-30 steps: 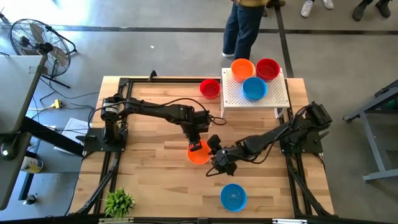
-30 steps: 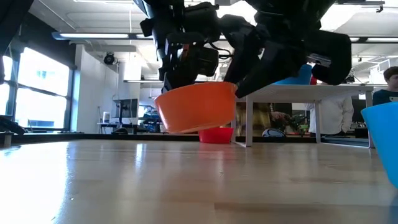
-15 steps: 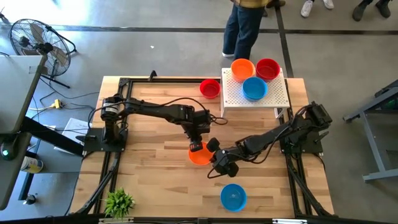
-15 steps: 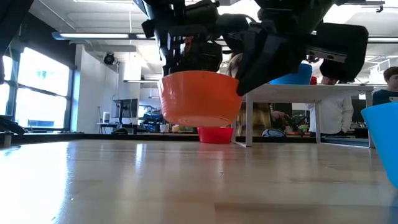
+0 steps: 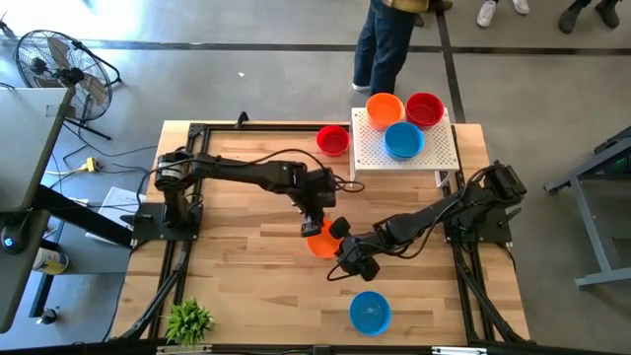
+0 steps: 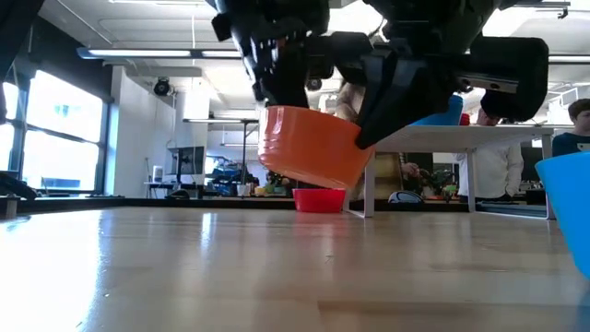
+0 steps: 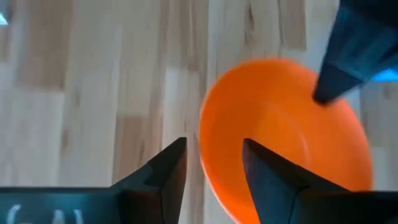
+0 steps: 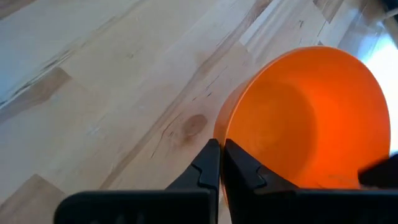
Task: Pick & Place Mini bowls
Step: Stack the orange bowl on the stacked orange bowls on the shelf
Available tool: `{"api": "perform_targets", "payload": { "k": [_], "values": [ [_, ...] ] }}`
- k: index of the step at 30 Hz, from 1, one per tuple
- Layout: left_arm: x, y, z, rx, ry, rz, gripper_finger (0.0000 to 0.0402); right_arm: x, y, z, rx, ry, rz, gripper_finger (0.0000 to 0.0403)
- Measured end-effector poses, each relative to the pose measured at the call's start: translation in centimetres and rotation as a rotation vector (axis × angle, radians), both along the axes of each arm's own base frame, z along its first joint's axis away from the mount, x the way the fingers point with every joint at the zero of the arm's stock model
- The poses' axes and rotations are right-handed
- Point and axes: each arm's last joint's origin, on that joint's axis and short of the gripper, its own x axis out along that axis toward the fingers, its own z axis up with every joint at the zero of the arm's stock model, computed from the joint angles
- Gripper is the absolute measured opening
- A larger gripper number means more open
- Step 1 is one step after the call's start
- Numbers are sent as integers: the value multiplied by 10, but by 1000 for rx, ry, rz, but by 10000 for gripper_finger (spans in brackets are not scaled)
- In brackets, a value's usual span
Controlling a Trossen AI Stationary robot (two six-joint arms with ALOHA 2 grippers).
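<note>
Above the middle of the pale butcher-block table (image 5: 237,256), I had both arms meeting at one orange mini bowl (image 5: 321,243), a smooth round shallow plastic dish. From the low camera I saw it hanging clear of the wood, tilted, its rim higher on one side. My right gripper (image 8: 221,163) was pinched tight on the thin rim, one dark finger inside the wall and one outside, nearly touching each other. My left gripper (image 7: 214,158) straddled the opposite rim with a visible gap between its blunt black fingers (image 7: 168,169); the rim ran through that gap, so I read it as slack, not clenched. From overhead, the left gripper (image 5: 314,223) came in from the left side and the right gripper (image 5: 347,254) from the right.

Near the front edge of the table I saw a blue mini bowl (image 5: 370,312) sitting alone, glossy inside. A red mini bowl (image 5: 333,140) rested on the wood at the far edge, just beside the white perforated box (image 5: 434,153). On that dotted box top stood three more, close together: an orange bowl (image 5: 385,108), a red bowl (image 5: 424,108) and a blue bowl (image 5: 403,141).

A small spiky green plant (image 5: 188,320) sat at the near left corner.
</note>
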Motion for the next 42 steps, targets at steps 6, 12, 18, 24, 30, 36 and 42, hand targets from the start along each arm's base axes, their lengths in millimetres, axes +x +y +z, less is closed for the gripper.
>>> {"api": "perform_targets", "payload": {
  "k": [6,12,18,24,30,36,42],
  "values": [
    [-21,0,12,54,-177,33,156,-1,0,-1,36,18,-16,1],
    [-55,0,9,124,-400,115,156,-2,0,0,68,31,-49,1],
    [-96,0,-6,135,-643,222,155,-6,-9,16,126,3,-122,0],
    [-128,1,-24,154,-806,329,122,-8,-22,44,158,-29,-195,0],
    [-143,2,-37,221,-883,367,61,-2,-35,67,160,-25,-238,0],
    [-144,3,-37,272,-895,380,5,1,-53,95,177,10,-330,0],
    [-144,3,-34,294,-921,388,3,1,-91,148,204,-1,-516,0]
  ]
}}
